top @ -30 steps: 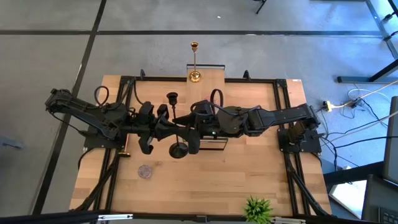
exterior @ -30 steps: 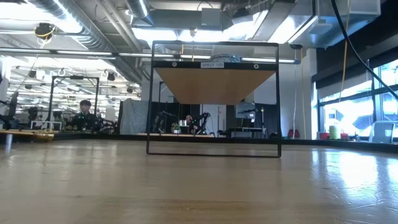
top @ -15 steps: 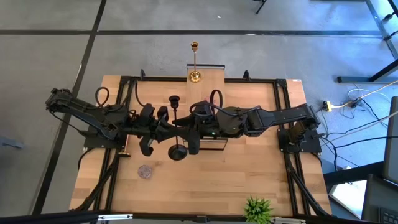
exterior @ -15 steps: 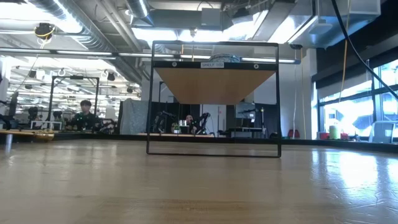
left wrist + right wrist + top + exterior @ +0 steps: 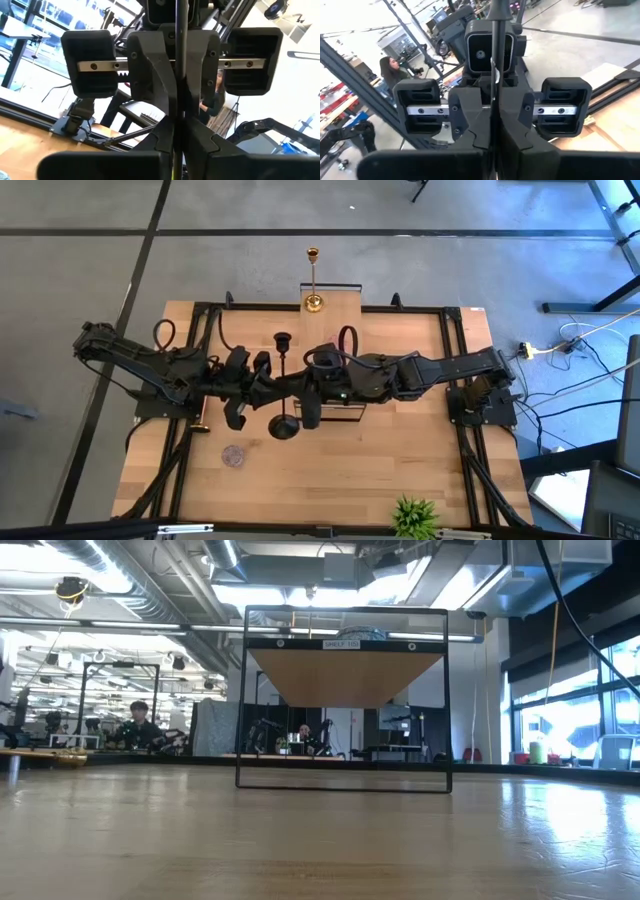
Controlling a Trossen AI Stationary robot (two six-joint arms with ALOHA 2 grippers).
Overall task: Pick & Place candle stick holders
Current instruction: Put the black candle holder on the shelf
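I see a black candlestick [image 5: 283, 385] between my dark arms, over the pale wooden table [image 5: 400, 450]. A shiny gold candlestick [image 5: 313, 280] stands behind; a green plant [image 5: 414, 515] sits in front.

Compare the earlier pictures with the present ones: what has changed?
The right gripper has shut on the black candlestick's stem, which the left gripper already held; the candlestick shifted slightly. The gold candlestick on the shelf stayed put.
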